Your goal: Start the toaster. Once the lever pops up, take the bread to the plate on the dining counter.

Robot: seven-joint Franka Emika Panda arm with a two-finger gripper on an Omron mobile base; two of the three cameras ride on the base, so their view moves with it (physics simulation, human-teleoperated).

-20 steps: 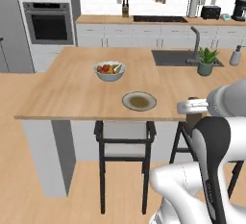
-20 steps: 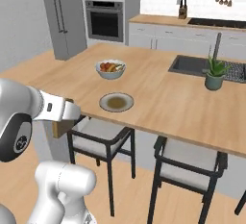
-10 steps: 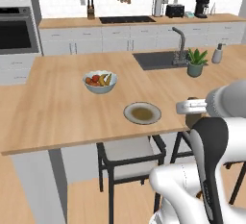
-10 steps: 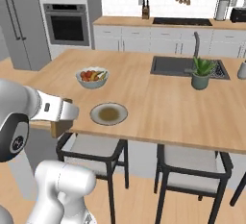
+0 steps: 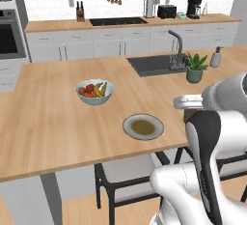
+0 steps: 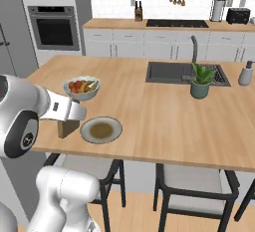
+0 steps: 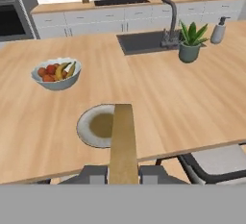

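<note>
Flat tan slice of bread (image 7: 123,141) stands on edge, seen edge-on in hand view, just short of the round grey plate with brownish centre (image 5: 143,126). Plate bare, near the front edge of the light-wood dining counter (image 5: 48,118). Black boxy toaster (image 5: 167,11) on the far worktop.

Dining counter (image 5: 58,122), light wood, sink (image 5: 157,64) and tap (image 5: 177,48) set in. Carried on it: plate (image 5: 143,126), fruit bowl (image 5: 95,91), potted plant (image 5: 195,68), soap dispenser (image 5: 215,57).
</note>
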